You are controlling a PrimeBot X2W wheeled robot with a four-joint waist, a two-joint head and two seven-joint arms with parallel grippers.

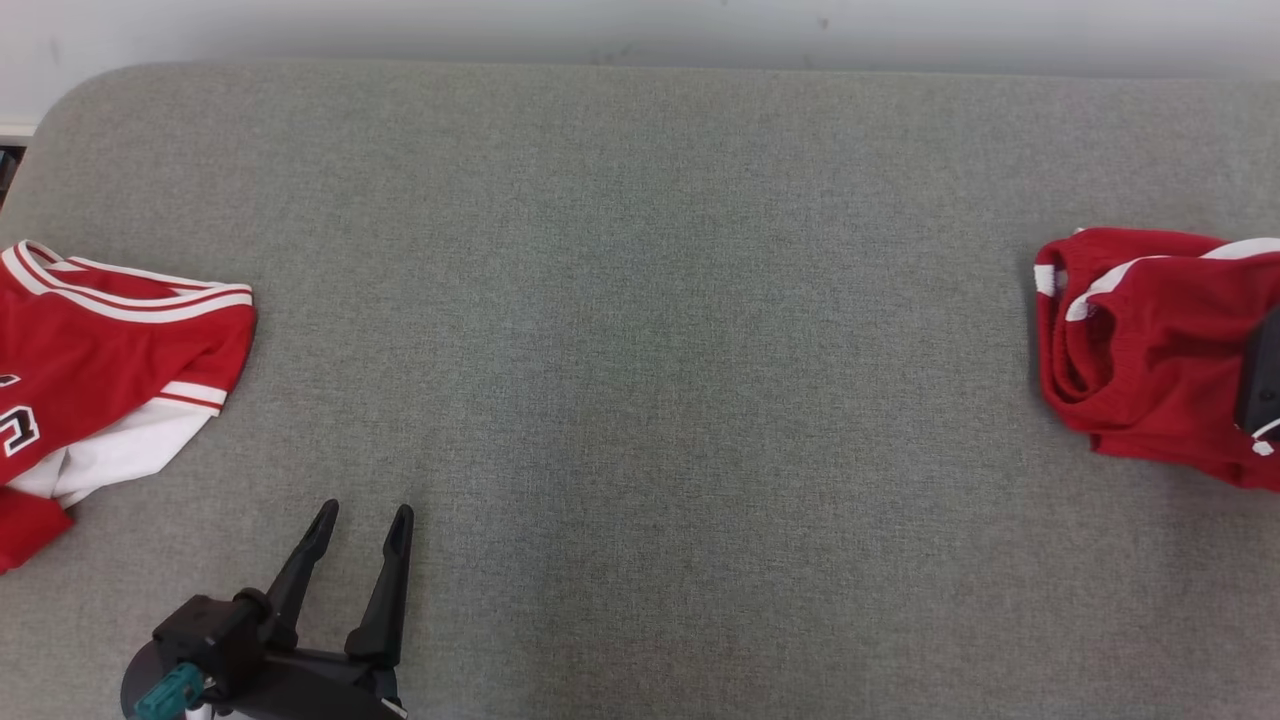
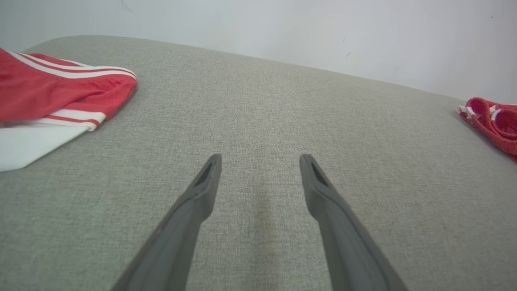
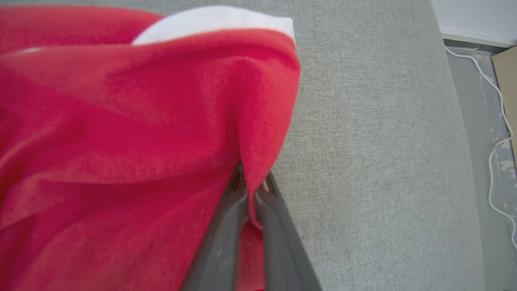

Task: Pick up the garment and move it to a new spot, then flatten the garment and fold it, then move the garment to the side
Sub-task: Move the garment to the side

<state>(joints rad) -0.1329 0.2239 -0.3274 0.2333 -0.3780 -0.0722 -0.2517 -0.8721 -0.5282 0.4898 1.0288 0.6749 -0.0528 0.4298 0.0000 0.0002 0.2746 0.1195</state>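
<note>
The right gripper (image 3: 251, 188) pinched shut on the red garment (image 1: 1140, 350) at the right edge of the grey cushion (image 1: 640, 380); left gripper (image 1: 365, 512) spread wide, empty, near its front-left corner. Best moved outward to the right before letting go. Right wrist view reveals the pinch; head view crops it

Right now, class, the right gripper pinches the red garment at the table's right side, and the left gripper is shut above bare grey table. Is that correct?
Not quite: the left gripper is open, its jaws spread apart above the bare grey table, as the left wrist view shows. The right gripper does pinch the red garment at the right side.
</note>
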